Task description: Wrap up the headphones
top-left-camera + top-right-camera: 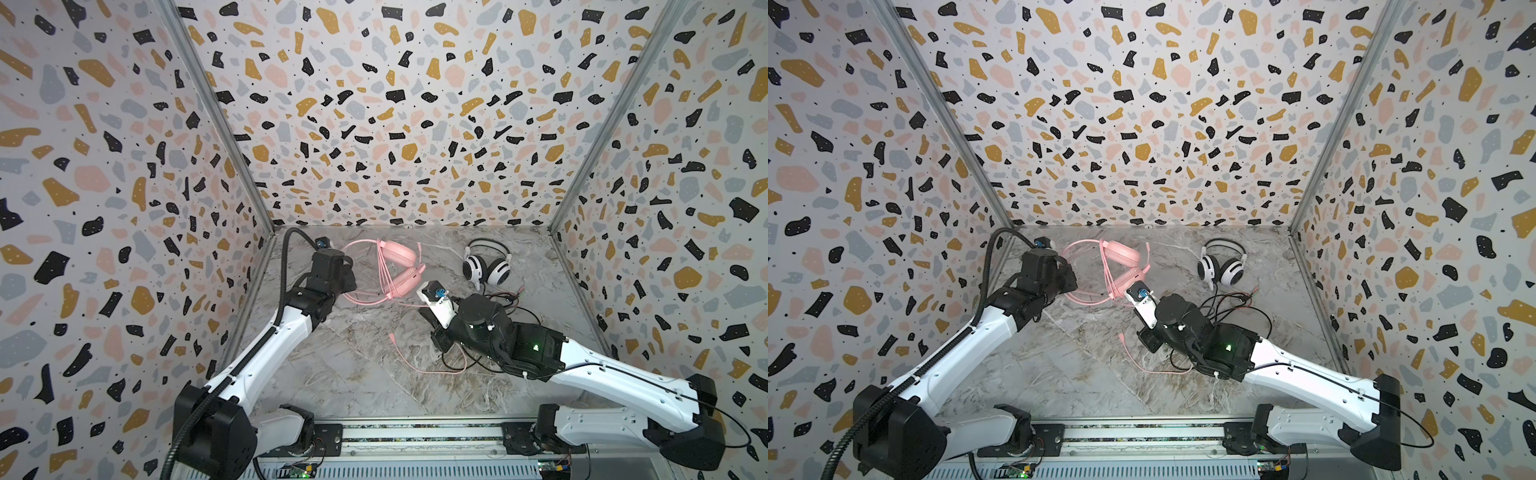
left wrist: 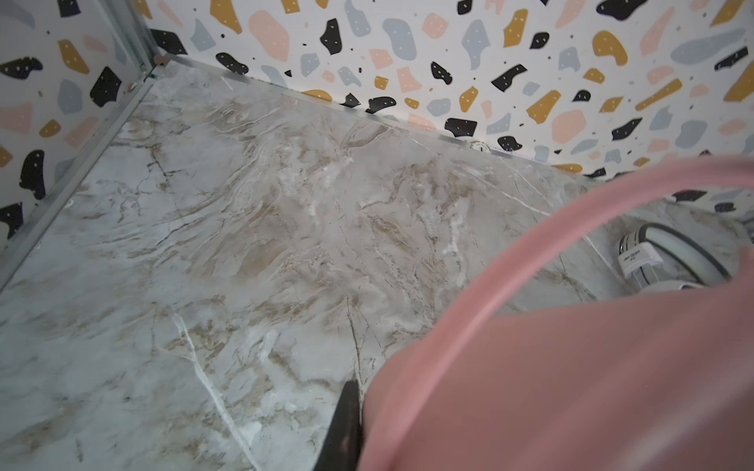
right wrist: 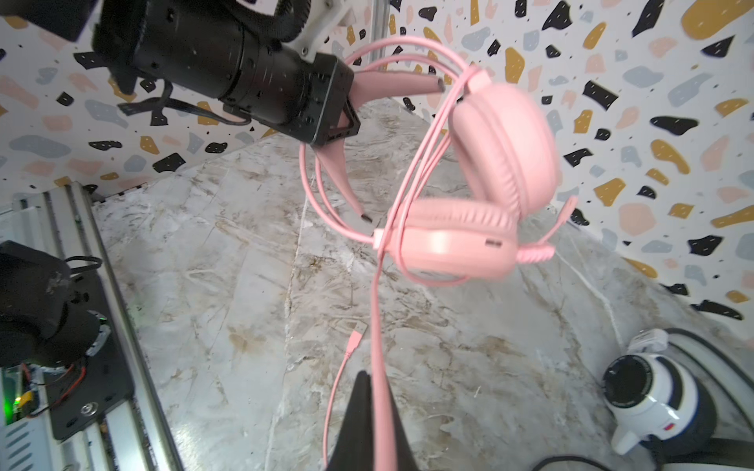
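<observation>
The pink headphones (image 1: 400,266) (image 3: 502,171) hang above the marble floor, with pink cable looped several times round them. My left gripper (image 3: 344,118) (image 2: 363,391) is shut on their headband, which fills the lower corner of the left wrist view. My right gripper (image 3: 376,381) (image 1: 426,312) is shut on the pink cable (image 3: 377,310), which runs taut from the lower ear cup. The cable's free end with its plug (image 3: 355,338) lies on the floor. The white-and-black headphones (image 1: 486,266) (image 3: 648,391) sit at the back right, untouched.
A loose tangle of black cable (image 1: 511,307) lies on the floor beside and under my right wrist. Terrazzo-patterned walls (image 1: 124,208) close in the left, back and right sides. A metal rail (image 1: 415,432) runs along the front edge.
</observation>
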